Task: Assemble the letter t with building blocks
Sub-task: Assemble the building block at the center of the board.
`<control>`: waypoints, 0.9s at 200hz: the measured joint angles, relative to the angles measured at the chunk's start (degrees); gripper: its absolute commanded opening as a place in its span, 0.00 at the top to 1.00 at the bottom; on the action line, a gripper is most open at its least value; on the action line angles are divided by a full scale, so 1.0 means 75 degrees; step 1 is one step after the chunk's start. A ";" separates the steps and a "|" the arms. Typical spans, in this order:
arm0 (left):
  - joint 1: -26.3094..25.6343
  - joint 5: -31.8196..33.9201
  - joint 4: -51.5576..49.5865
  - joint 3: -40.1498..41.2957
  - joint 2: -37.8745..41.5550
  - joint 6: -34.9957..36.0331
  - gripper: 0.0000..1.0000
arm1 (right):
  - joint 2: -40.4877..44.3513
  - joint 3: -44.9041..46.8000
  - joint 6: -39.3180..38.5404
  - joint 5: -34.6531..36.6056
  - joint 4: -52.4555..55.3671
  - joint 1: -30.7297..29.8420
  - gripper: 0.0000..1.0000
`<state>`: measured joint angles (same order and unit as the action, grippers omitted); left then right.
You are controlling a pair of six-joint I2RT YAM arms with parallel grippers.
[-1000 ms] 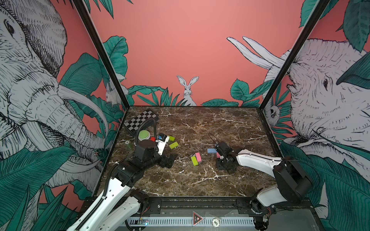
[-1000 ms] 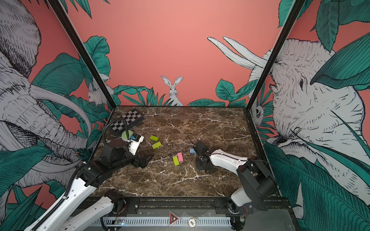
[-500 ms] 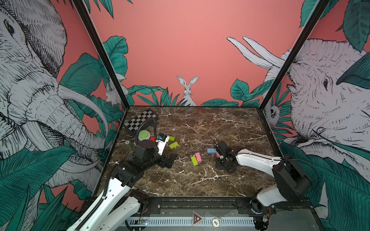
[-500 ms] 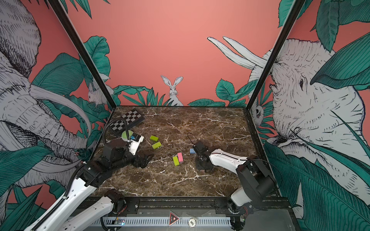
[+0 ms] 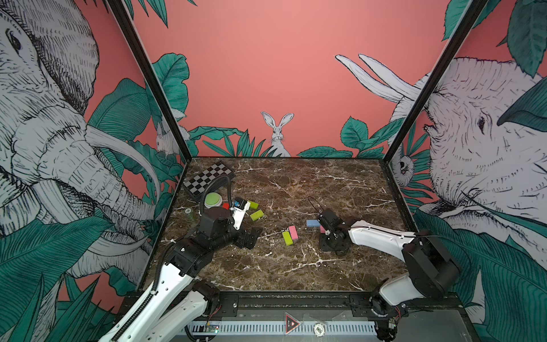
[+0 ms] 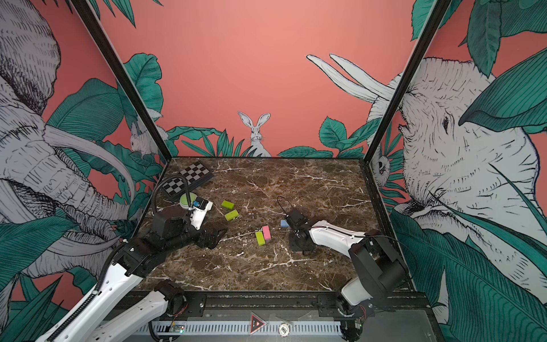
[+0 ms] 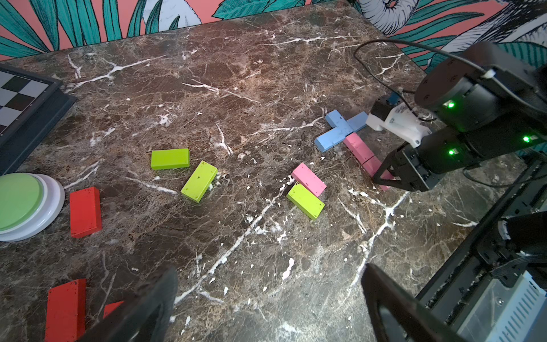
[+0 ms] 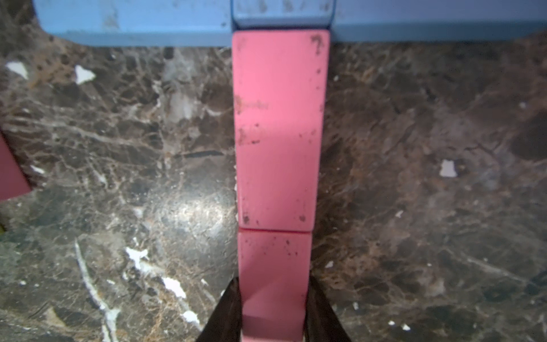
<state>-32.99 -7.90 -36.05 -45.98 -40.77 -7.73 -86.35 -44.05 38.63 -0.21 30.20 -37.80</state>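
Light blue blocks (image 7: 340,130) lie as a crossbar right of centre, one more blue block (image 8: 282,9) across its middle. Two pink blocks run end to end from the bar: the upper (image 8: 279,127) touches it, the lower (image 8: 273,260) continues the line. My right gripper (image 8: 272,285) points down, shut on the lower pink block's end, both fingers against its sides. A loose pink block (image 5: 293,231) and a green one (image 5: 287,238) lie side by side at centre. My left gripper (image 7: 269,299) hovers open and holds nothing, left of that pair.
Two green blocks (image 7: 170,158) (image 7: 199,181) and three red ones (image 7: 85,211) (image 7: 65,309) lie scattered at the left. The green-topped white button (image 5: 213,199) and the chequered board (image 5: 208,177) sit at the back left. Walls enclose the marble table on three sides.
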 measured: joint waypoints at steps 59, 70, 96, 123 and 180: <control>0.0000 0.0000 0.0000 0.0000 0.0000 0.0000 0.01 | -0.0006 -0.0006 0.0023 -0.0006 -0.0076 -0.0009 0.60; 0.0000 0.0000 0.0000 0.0000 0.0000 0.0000 0.01 | -0.0006 -0.0006 0.0026 0.0000 -0.0105 -0.0009 0.57; 0.0000 0.0000 0.0000 0.0000 -0.0006 0.0000 0.01 | -0.0006 -0.0017 0.0020 -0.0006 -0.0172 -0.0012 0.51; 0.0000 0.0000 0.0000 0.0000 -0.0012 0.0000 0.01 | -0.0003 -0.0020 0.0000 0.0009 -0.0236 -0.0012 0.45; 0.0000 0.0000 0.0000 0.0000 -0.0012 0.0000 0.01 | 0.0382 -0.0017 -0.0041 0.0224 -0.0032 -0.0012 0.32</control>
<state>-32.99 -7.90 -36.05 -45.98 -40.86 -7.73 -83.48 -44.18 38.33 1.48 29.95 -37.89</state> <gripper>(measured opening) 0.991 0.655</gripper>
